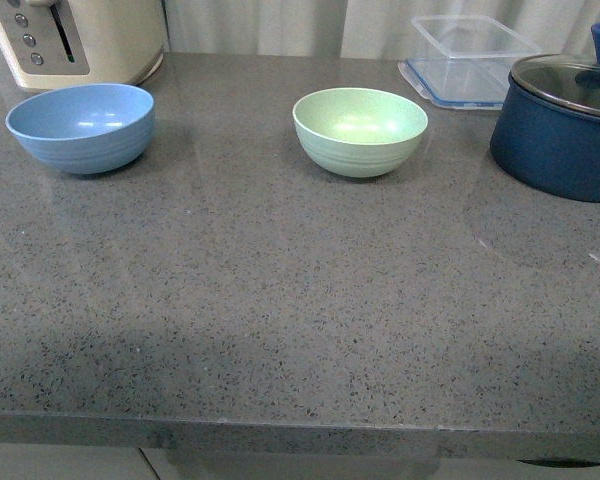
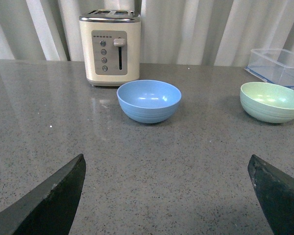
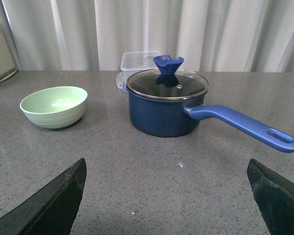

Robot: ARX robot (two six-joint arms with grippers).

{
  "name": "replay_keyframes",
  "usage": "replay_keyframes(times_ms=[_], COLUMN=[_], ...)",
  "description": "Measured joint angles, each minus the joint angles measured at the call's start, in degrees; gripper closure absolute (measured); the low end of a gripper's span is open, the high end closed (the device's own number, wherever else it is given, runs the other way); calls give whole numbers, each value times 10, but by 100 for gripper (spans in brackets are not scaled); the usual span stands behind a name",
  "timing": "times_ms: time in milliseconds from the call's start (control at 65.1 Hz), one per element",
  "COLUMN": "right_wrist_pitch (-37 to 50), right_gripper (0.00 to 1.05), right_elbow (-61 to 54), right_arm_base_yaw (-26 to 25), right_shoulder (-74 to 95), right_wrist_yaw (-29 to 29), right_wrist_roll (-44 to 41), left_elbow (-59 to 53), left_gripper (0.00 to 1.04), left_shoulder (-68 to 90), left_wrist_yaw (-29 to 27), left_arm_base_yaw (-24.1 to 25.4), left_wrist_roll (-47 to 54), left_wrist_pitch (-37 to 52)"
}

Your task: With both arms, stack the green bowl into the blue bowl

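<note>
The pale green bowl (image 1: 360,130) stands upright and empty on the grey countertop, near the middle at the back; it also shows in the left wrist view (image 2: 272,101) and the right wrist view (image 3: 54,106). The light blue bowl (image 1: 81,126) stands empty at the back left, in front of the toaster (image 2: 110,46). In the left wrist view the blue bowl (image 2: 149,100) lies well beyond my left gripper (image 2: 166,169), which is open over bare counter. My right gripper (image 3: 166,171) is open too, short of the green bowl. Neither arm shows in the front view.
A dark navy pot (image 1: 563,123) with a glass lid stands at the back right, its long blue handle (image 3: 242,126) reaching toward my right gripper's side. A clear plastic container (image 1: 470,58) sits behind it. The counter's front edge (image 1: 300,425) runs along the near side.
</note>
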Motion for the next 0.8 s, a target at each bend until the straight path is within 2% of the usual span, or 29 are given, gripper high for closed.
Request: replay_keyframes(times_ms=[615,630,661,722,753,768,799], right_wrist_pitch=[0,0,0,0,0,0,0], right_gripper=[10,10,10,10,10,10,10], right_elbow=[0,0,0,0,0,0,0], right_arm_base_yaw=[0,0,0,0,0,0,0], right_shoulder=[0,0,0,0,0,0,0], right_wrist_yaw=[0,0,0,0,0,-2,-1], right_wrist_roll=[0,0,0,0,0,0,0], left_elbow=[0,2,39,123,156,172,199], left_gripper=[7,7,7,7,7,7,7], left_shoulder=[0,5,54,200,266,304,375], left_wrist_yaw=[-1,-12,-110,-256,-297,-347,-382], left_arm_base_yaw=[0,-3,-30,-48,-40,-25,7], left_wrist_roll=[0,-2,-41,-115,-136,-146,-154], left_wrist_pitch=[0,-5,-100,-267,-308,-350,-359])
